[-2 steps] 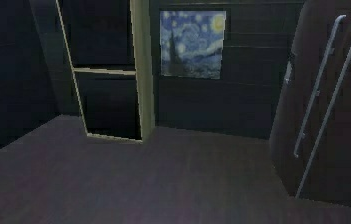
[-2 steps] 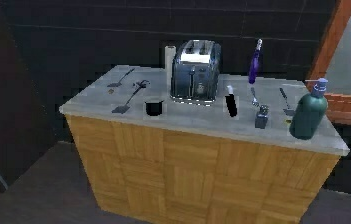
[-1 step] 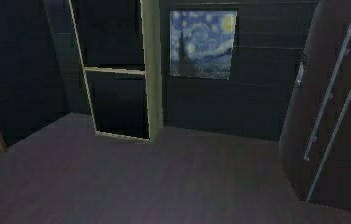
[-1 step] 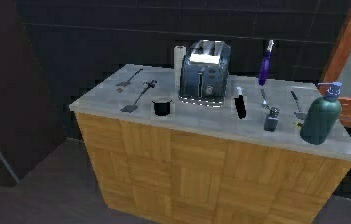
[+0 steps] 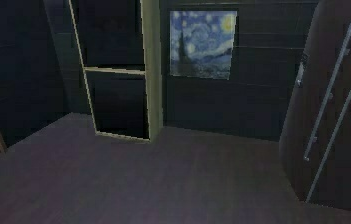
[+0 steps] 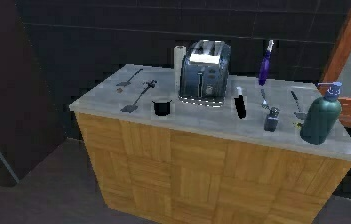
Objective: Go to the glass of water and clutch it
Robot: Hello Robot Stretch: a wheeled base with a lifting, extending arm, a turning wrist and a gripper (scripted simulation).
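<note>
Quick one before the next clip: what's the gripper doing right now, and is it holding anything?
The gripper: its state cannot be told from these pictures.

We see a counter (image 6: 183, 165) fronted in warm, grained wood panels, under a pale grey matt top (image 6: 103, 98) that looks like stone. The toaster (image 6: 204, 73) looks like polished metal with glossy highlights. The green bottle (image 6: 321, 117) looks smooth and shiny. In the forward view, the cabinet (image 5: 153, 70) has a pale wooden frame, and the dark door (image 5: 328, 60) carries smooth, metal-looking handles (image 5: 304, 115).
</note>
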